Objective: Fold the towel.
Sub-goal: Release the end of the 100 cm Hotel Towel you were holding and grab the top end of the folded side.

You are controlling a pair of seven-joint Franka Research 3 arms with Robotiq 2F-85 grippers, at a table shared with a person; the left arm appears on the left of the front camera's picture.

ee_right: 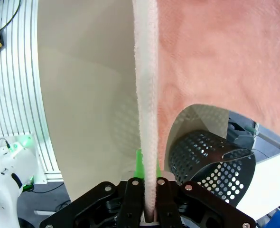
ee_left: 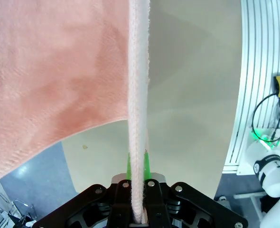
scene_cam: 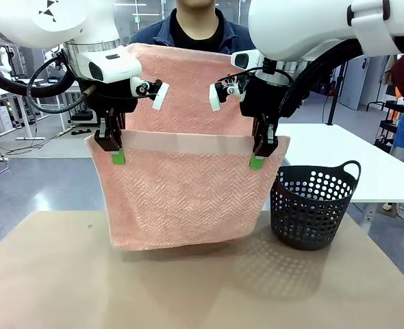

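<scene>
Black perforated basket (scene_cam: 311, 205) sits just below and outside the right hand (scene_cam: 257, 162); I can't tell what's inside. Both hands are pinching the towel (scene_cam: 181, 205), left hand (scene_cam: 118, 157) too, and the pink cloth hangs down beneath them. Right wrist view catches the basket past the towel's edge; left wrist view shows bare tan tabletop (scene_cam: 58, 274). A person (scene_cam: 188, 27) stands beyond the hands, with white tables behind.

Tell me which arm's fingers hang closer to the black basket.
The right arm's fingers, clamping the towel edge by the basket; the left arm's fingers clamp the opposite edge.
</scene>
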